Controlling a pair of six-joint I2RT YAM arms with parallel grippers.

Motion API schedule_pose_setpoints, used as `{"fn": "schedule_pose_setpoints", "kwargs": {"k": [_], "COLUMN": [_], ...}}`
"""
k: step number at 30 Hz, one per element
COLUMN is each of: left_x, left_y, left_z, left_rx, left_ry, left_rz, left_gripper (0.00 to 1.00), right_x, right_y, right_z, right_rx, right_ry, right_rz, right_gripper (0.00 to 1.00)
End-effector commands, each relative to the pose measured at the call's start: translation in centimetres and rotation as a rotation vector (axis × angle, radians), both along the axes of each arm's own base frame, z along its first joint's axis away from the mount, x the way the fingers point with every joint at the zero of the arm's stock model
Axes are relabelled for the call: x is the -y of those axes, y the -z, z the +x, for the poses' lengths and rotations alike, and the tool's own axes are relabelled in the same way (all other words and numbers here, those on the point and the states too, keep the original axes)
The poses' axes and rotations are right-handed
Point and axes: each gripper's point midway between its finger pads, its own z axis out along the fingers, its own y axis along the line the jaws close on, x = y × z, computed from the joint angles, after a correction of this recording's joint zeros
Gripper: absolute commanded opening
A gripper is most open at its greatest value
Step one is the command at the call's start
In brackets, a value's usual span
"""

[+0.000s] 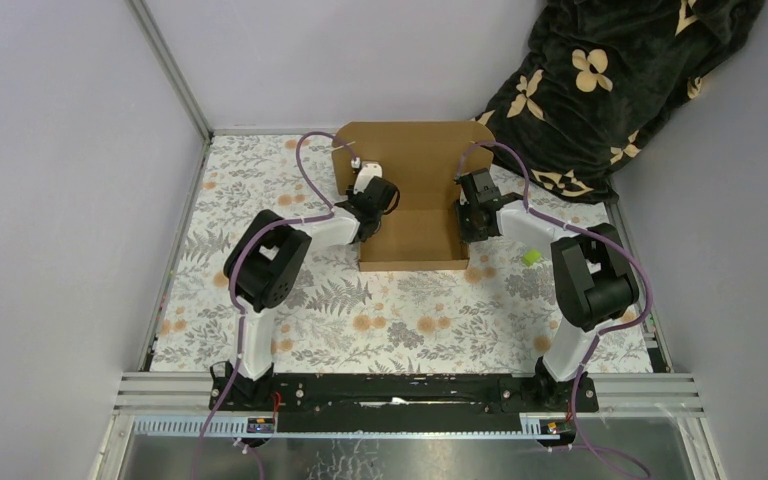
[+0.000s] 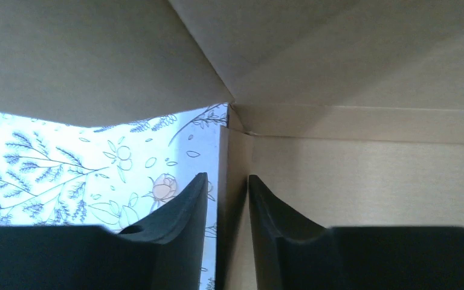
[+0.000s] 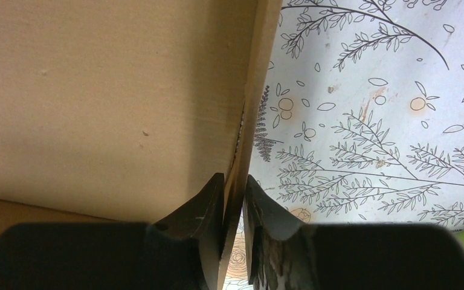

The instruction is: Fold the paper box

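Paper box [image 1: 415,215], plain brown, is set far-centre on the floral-printed bench [image 1: 360,320] between grey walls [image 1: 60,150]. Its right wall is straddled by the right hand [image 3: 234,177]; its left wall is straddled by the unclenched left hand [image 2: 227,177].

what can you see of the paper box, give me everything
The paper box is plain brown cardboard, unmarked and half folded. It forms a shallow open tray lying flat on the floral table, with its lid panel standing upright at the far side. It sits mid-table, toward the back. The right gripper straddles its right side wall. The left gripper straddles the left wall, with a sliver of gap showing on one side.
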Motion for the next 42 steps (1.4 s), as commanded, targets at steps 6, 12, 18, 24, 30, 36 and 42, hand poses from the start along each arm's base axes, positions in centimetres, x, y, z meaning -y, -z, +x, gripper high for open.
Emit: {"fn": "schedule_pose_setpoints", "kwargs": {"k": [6,12,18,24,30,36,42], "left_x": [-1.7,-1.4,-0.9,-1.1,-1.7,-1.8,-1.6], "left_y": [-2.2,-4.6,-3.1,-2.3,-4.1,-7.5,-11.6], "left_z": [0.0,-0.9,-3.2,-6.3,-7.6,-6.8,-6.7], "left_rx": [0.033,0.002,-0.128,-0.163,-0.110,-0.045,0.020], "left_ry": [-0.025,0.033,0.101,0.108,0.087,0.089,0.104], "left_rz": [0.026,-0.051,-0.094,-0.149,-0.195,-0.207,-0.265], "left_gripper": [0.53,0.54,0.51,0.48,0.48,0.50,0.52], "right_x": [0.1,0.0,0.0,-0.1,-1.0,-1.4,-0.7], "right_y": [-1.7,-2.4,-2.8,-3.2,-4.7,-7.5,-11.0], "right_z": [0.3,0.4,0.2,-0.2,-0.3,-0.4,-0.8], "right_rx": [0.036,0.041,0.042,0.046,0.081,0.140,0.227], "right_ry": [-0.004,0.003,0.011,0.012,-0.003,-0.005,0.020], "right_rz": [0.005,0.013,0.019,0.030,0.070,0.123,0.137], "right_gripper": [0.28,0.33,0.37,0.41,0.49,0.56,0.62]}}
